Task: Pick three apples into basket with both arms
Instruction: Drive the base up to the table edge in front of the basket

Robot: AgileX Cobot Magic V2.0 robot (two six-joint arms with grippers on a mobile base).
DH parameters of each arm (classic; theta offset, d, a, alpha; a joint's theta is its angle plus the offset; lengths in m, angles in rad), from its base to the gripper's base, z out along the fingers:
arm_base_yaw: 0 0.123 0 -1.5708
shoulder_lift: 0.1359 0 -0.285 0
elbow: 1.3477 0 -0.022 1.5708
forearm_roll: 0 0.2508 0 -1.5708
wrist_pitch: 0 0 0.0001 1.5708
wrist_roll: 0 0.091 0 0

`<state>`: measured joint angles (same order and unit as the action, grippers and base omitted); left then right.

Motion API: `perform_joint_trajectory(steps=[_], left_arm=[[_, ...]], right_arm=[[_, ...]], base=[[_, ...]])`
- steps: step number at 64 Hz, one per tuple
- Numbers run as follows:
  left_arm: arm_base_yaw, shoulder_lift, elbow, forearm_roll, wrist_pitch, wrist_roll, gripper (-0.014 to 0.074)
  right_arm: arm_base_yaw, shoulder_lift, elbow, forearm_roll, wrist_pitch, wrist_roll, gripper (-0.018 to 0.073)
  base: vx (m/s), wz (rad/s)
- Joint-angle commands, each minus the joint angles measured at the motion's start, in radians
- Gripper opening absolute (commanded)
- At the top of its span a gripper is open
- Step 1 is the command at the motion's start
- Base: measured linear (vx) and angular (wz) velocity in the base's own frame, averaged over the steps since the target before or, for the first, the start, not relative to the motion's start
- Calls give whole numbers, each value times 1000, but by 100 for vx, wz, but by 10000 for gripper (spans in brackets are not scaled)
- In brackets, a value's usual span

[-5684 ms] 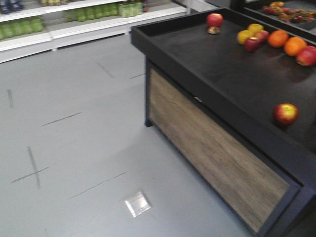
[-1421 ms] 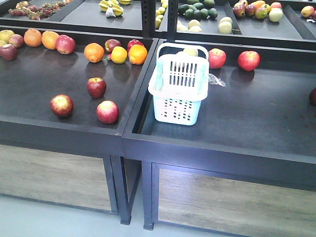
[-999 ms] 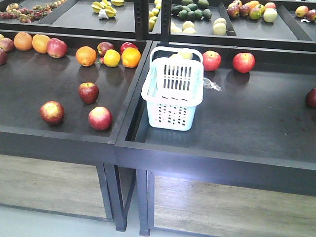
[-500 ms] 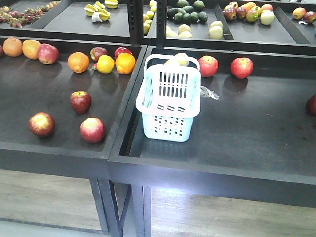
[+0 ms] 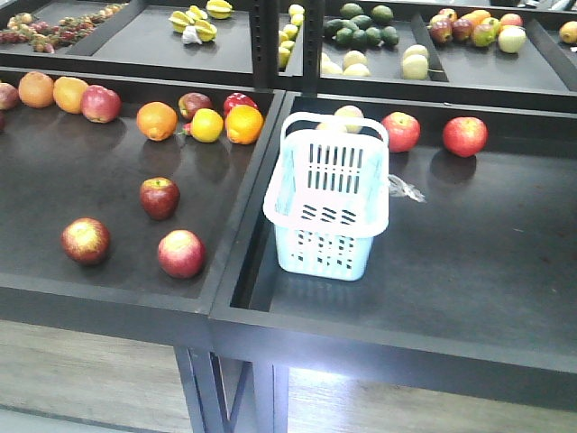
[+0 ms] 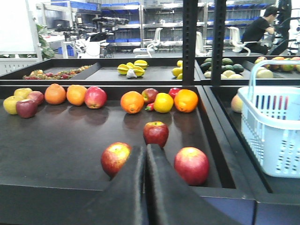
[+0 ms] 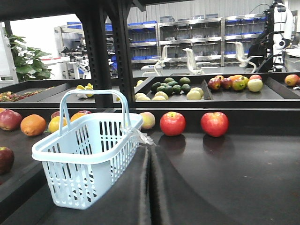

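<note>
Rolling in over the last seconds, the robot is now squaring up to the fruit display, with everything coming within reach. The three dark red apples are lying loose on the left desk. The basket is standing upright on the right desk, just past the divider, with no apple showing inside. The left claw and right claw are both hanging pressed together, gripping nothing, so picking is only now becoming possible.
</note>
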<state>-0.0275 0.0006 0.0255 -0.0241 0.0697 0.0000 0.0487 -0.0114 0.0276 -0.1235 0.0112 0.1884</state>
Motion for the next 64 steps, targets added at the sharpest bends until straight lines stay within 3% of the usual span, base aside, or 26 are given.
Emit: perform_joint_trajectory(steps=[1, 64], left_arm=[[-9, 21, 15, -9, -75, -9, -6], [-10, 21, 15, -9, -70, -9, -6]], right_arm=[[2, -12, 7, -7, -74, -5, -5], [2, -12, 7, -7, -74, -5, -5]], base=[[9, 12], [11, -1]])
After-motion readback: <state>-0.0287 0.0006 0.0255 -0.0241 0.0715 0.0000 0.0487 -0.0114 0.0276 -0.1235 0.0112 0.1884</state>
